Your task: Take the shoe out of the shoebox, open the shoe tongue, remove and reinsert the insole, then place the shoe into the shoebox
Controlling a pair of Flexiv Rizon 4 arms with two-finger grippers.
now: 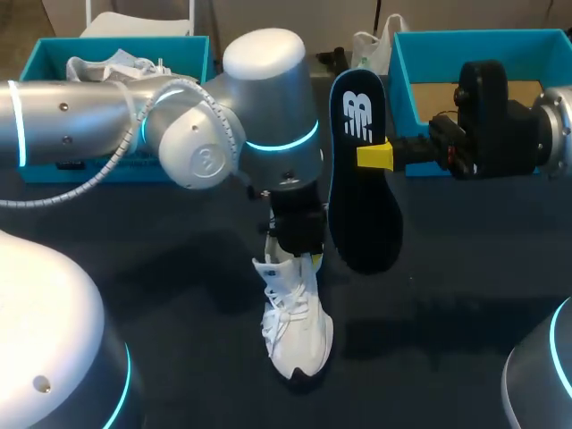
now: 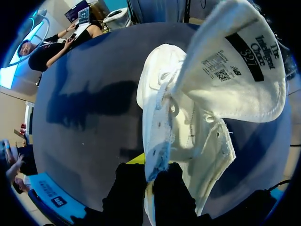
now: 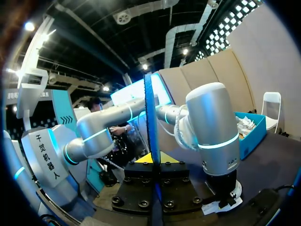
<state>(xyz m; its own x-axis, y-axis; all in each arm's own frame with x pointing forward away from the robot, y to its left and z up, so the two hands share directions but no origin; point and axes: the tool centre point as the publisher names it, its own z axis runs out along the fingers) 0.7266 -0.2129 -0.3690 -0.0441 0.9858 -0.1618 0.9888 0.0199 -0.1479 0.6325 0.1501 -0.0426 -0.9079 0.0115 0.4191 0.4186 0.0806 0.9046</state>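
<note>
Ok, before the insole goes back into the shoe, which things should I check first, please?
1. Insole gripped: ok. The right gripper is shut on the insole.
2. Shoe held: ok. The left gripper pinches the rim of the shoe.
3. Tongue open: ok. The tongue is folded back wide.
4. Insole lined up over the opening: not ok. It hangs upright beside the shoe, above the table.
5. Inside of the shoe free: cannot tell. No view shows the inside.
</note>
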